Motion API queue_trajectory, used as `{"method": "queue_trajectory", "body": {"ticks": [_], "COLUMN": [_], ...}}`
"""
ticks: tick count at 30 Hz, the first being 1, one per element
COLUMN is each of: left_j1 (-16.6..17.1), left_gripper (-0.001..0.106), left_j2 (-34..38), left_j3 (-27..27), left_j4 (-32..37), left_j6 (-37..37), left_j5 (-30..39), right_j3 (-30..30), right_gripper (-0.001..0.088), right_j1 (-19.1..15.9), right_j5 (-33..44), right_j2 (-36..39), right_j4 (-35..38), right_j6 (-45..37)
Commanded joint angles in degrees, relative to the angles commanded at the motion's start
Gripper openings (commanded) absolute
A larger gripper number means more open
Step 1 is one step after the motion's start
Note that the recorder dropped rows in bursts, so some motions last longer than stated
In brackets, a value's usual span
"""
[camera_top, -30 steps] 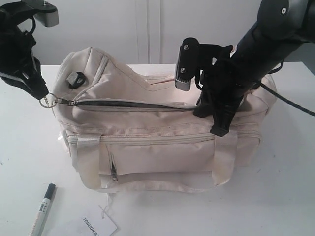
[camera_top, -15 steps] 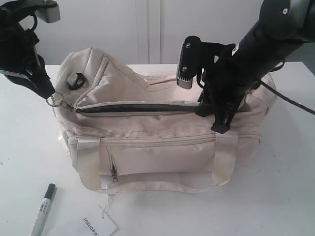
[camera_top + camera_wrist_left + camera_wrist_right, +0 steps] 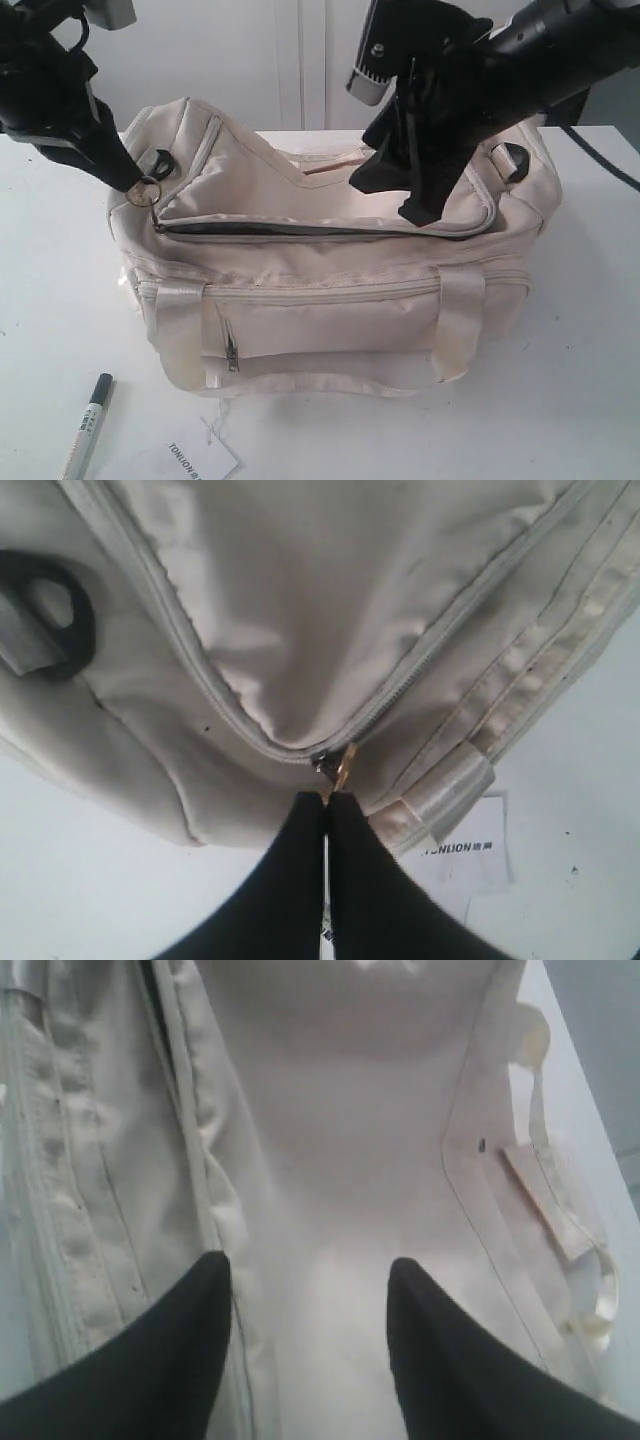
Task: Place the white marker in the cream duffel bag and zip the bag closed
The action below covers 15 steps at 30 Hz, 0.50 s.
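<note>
The cream duffel bag (image 3: pixel 330 300) lies lengthwise across the middle of the table, and its top zip (image 3: pixel 300 229) shows a thin dark slit. My left gripper (image 3: pixel 133 182) is at the bag's left end, shut on the gold ring pull (image 3: pixel 146 192). The left wrist view shows the ring pull (image 3: pixel 345 767) pinched at the fingertips of that gripper (image 3: pixel 327 798). My right gripper (image 3: pixel 388 203) hangs open above the bag's right half, holding nothing. In its wrist view, this gripper (image 3: pixel 310 1265) has only cream fabric (image 3: pixel 340 1160) beneath it. The white marker (image 3: pixel 88 425) lies on the table at the front left, outside the bag.
A white printed paper tag (image 3: pixel 200 462) lies on the table in front of the bag, beside the marker. Black end rings sit at the bag's left (image 3: pixel 157 163) and right (image 3: pixel 510 160) ends. The white table (image 3: pixel 570 380) extends around the bag.
My right gripper has opened and risen off the bag's right side. My left gripper has carried the ring pull to the right.
</note>
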Motion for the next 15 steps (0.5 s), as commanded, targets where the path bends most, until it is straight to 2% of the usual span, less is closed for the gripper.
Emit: {"method": "queue_trajectory", "body": {"ticks": [8,15], "left_j1": [0.0,0.0], "left_gripper": [0.000,0.000], "left_j2": [0.0,0.0], "left_j3": [0.0,0.0], "left_j4": [-5.9,-6.3], "left_j6": [2.8,2.8], "left_j5": [-2.7,-2.9], "right_j3": [0.0,0.0], "right_gripper": [0.0503,0.0503], "right_j1": [6.2,10.7], "right_j5": [-4.5,-10.7], "right_j2": [3.2,7.8], "right_j4": [1.6,4.2], "right_j6": [-1.6,-1.7]}}
